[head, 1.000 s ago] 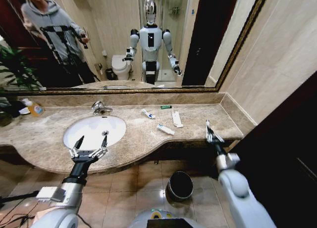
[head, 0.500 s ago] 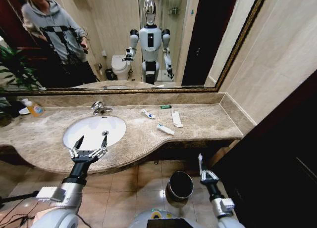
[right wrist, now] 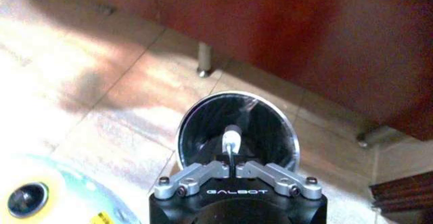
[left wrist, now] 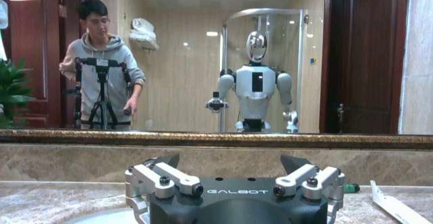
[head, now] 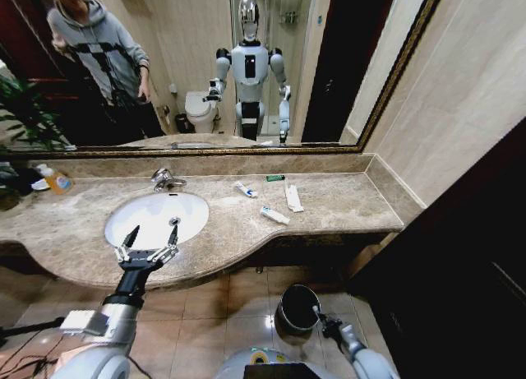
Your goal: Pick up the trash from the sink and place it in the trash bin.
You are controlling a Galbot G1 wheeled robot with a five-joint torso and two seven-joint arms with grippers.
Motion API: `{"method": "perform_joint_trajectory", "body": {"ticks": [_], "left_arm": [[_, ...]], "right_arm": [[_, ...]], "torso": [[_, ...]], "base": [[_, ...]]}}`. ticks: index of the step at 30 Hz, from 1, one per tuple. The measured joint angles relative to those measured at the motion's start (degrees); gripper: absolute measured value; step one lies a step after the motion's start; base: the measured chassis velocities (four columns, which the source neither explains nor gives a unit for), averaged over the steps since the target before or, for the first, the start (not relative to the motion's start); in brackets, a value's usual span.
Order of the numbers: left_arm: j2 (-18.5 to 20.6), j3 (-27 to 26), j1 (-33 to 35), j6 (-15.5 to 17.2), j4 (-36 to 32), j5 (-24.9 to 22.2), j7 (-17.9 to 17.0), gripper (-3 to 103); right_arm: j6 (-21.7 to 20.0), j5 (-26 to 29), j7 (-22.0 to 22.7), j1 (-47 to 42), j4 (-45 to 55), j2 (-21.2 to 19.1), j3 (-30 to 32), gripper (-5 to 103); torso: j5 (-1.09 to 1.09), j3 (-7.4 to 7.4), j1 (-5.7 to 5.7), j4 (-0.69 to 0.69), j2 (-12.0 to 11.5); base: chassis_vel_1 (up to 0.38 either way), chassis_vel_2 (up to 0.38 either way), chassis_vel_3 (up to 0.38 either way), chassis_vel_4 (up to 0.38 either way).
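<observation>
My right gripper [head: 319, 316] hangs low beside the black trash bin [head: 282, 310] on the floor. In the right wrist view the right gripper [right wrist: 233, 166] is shut on a small white tube [right wrist: 232, 135], held over the trash bin's [right wrist: 267, 116] opening. My left gripper [head: 149, 239] hovers open at the front rim of the white sink [head: 156, 217], nothing between its fingers [left wrist: 161, 164]. On the marble right of the sink lie a white-and-blue tube [head: 245, 189], a green stick [head: 275, 177], a flat wrapper [head: 293, 198] and a white tube [head: 275, 215].
A chrome tap [head: 167, 179] stands behind the basin. A bottle of orange liquid [head: 56, 179] and a plant [head: 18, 120] sit at the counter's far left. A mirror backs the counter. Dark wood panelling [head: 460, 264] closes in on the right.
My right arm has dropped from the counter's right front edge down to the bin on the floor, carrying the white tube. The left arm has stayed still.
</observation>
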Motion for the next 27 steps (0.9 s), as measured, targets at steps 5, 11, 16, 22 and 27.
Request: {"method": "perform_joint_trajectory", "body": {"ticks": [5, 11, 16, 22, 27], "left_arm": [[0.0, 0.0, 0.0, 0.0, 0.0, 0.0, 0.0, 100], [0.0, 0.0, 0.0, 0.0, 0.0, 0.0, 0.0, 100], [0.0, 0.0, 0.0, 0.0, 0.0, 0.0, 0.0, 100], [0.0, 0.0, 0.0, 0.0, 0.0, 0.0, 0.0, 100], [0.0, 0.0, 0.0, 0.0, 0.0, 0.0, 0.0, 100]], "right_arm": [[-0.05, -3.85, 1.08, 5.84, -6.99, 2.87, -2.9, 0], [1.56, -5.99, 1.18, 12.69, -16.19, 4.69, -5.52, 0], [3.86, -7.72, 1.01, 17.43, -23.1, 5.87, -5.54, 0], [3.89, -7.6, 1.07, 20.03, -25.35, 5.94, -5.44, 15], [3.74, -7.21, 1.03, 20.74, -25.89, 6.1, -4.92, 31]], "torso": [[0.01, 0.0, 0.0, 0.0, 0.0], [0.0, 0.0, 0.0, 0.0, 0.0], [0.01, 0.0, 0.0, 0.01, 0.0], [0.01, 0.0, 0.0, 0.01, 0.0], [0.0, 0.0, 0.0, 0.01, 0.0]], "base": [[0.0, 0.0, 0.0, 0.0], [0.0, 0.0, 0.0, 0.0], [0.0, 0.0, 0.0, 0.0], [0.0, 0.0, 0.0, 0.0], [0.0, 0.0, 0.0, 0.0]]}}
